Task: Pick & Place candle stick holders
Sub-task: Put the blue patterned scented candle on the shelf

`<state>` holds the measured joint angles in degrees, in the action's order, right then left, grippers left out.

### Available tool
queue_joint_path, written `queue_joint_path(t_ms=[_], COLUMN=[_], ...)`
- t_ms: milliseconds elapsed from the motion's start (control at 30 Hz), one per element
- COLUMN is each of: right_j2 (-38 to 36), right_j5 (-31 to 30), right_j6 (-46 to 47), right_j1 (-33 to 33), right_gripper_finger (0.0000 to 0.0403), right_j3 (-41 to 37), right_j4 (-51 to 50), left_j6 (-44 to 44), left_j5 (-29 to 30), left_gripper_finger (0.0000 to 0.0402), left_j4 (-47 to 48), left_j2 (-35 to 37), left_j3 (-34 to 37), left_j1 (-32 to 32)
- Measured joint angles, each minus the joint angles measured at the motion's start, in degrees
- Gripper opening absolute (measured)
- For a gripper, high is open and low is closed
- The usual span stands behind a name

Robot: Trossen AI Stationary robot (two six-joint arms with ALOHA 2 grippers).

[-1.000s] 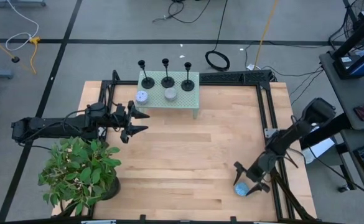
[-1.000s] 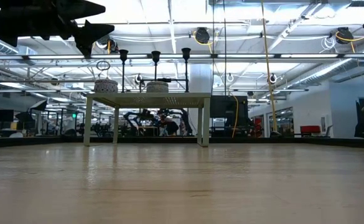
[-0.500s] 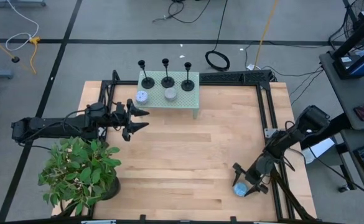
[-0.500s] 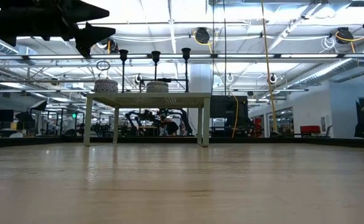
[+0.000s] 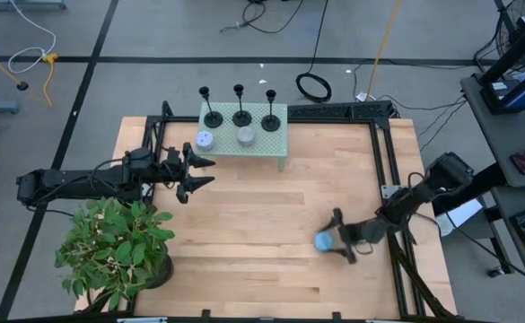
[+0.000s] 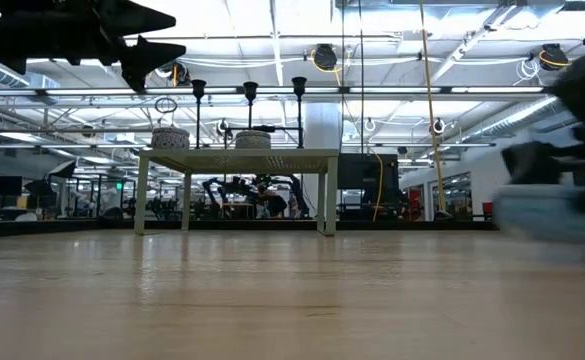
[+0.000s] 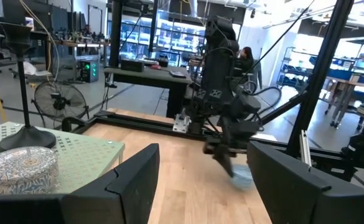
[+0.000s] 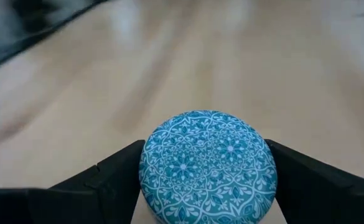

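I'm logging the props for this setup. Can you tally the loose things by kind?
Candle holders: 3, on the small green table
Round tins: 3, two on the green table, one blue tin between the right gripper's fingers
Potted plant: 1
Total: 7

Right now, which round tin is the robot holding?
The blue tin, pinched in the right gripper over the table. The other two tins, white and grey, sit on the small green stand.

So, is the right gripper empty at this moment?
No, the right gripper holds a round blue patterned tin between its fingers.
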<state>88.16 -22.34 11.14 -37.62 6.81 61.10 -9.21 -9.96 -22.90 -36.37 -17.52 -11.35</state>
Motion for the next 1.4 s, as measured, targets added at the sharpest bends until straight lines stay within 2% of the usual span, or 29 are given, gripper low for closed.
queue_joint_path(t_ms=[167, 233, 300, 367, 467, 567, 733, 833, 933, 1067, 1167, 1400], right_j2=[0.0, 0.0, 0.0, 0.0, 0.0, -0.1, 0.1, 0.6, 1.8, 3.9, 6.1, 9.6], right_j5=[-13.4, -16.0, -13.6, -8.4, -0.6, 1.7, 3.3, 6.5, 9.2, 18.5, 19.6, 21.2], right_j6=[-1.3, -2.9, -7.0, -13.3, -22.6, -25.4, -20.3, -16.5, -15.9, -12.6, -12.4, -16.3], right_j1=[9.6, 14.7, 19.8, 24.4, 30.7, 36.4, 46.5, 51.1, 54.5, 58.2, 59.4, 60.6], right_gripper_finger=[0.0294, 0.0294, 0.0294, 0.0294, 0.0295, 0.0295, 0.0295, 0.0295, 0.0295, 0.0295, 0.0295, 0.0312], right_j3=[0.0, 0.4, 2.3, 5.6, 13.2, 23.2, 41.0, 48.1, 49.5, 49.6, 49.4, 49.5], right_j4=[4.1, 9.5, 16.3, 21.3, 22.7, 12.2, -25.6, -37.5, -37.0, -34.8, -35.9, -30.1], left_j6=[0.0, 0.0, 0.0, 0.0, 0.0, 0.0, 0.0, 0.0, 0.1, 1.6, 1.6, 1.6], left_j5=[0.0, 0.0, 0.0, 0.0, 0.0, 0.0, 0.0, 0.0, 0.0, 0.0, 0.0, 0.0], left_gripper_finger=[0.025, 0.025, 0.025, 0.025, 0.025, 0.025, 0.025, 0.025, 0.025, 0.025, 0.025, 0.025], left_j4=[-0.1, -0.1, -0.1, 0.0, 0.4, 0.4, 1.1, 2.5, 3.6, 4.6, 4.6, 4.8], left_j2=[0.0, 0.0, 0.0, 0.0, 0.0, 0.0, 0.0, 0.0, 0.0, 0.0, 0.0, 0.0], left_j3=[0.0, 0.0, 0.0, 0.0, 0.0, 0.0, 0.0, 0.0, 0.0, 0.0, 0.0, 0.0], left_j1=[0.0, 0.0, 0.0, 0.0, 0.0, 0.0, 0.0, 0.0, 0.0, 0.0, 0.0, 0.0])
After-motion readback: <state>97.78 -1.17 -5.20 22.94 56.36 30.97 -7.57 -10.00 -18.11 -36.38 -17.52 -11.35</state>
